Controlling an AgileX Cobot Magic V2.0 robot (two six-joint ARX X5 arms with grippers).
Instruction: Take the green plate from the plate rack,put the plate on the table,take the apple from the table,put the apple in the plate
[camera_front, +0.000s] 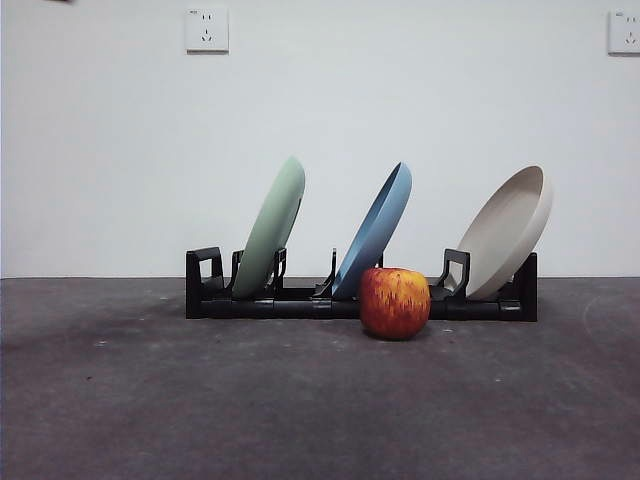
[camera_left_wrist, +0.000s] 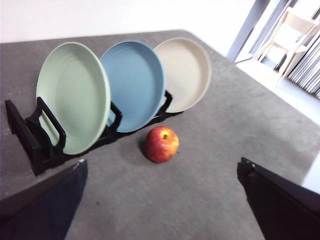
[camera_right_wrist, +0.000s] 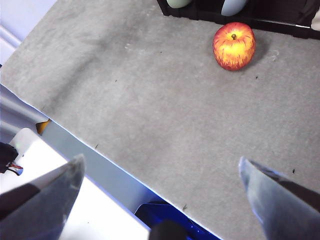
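- One green plate (camera_front: 271, 229) leans in the left slot of the plate rack (camera_front: 300, 303).
- Three plates in all: green, blue plate (camera_front: 375, 232), cream plate (camera_front: 508, 231).
- One apple (camera_front: 394, 302) on the table (camera_front: 200, 400), just in front of the rack.
- Left gripper (camera_left_wrist: 160, 200) and right gripper (camera_right_wrist: 160, 195): jaws spread, empty, apart from everything.
- No readable writing.

plate rack (camera_right_wrist: 240, 12) cropped in right wrist view (plates barely showing)

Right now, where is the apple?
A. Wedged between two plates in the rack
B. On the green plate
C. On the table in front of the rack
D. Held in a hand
C: the apple sits on the table, just in front of the plate rack, with neither hand touching it.
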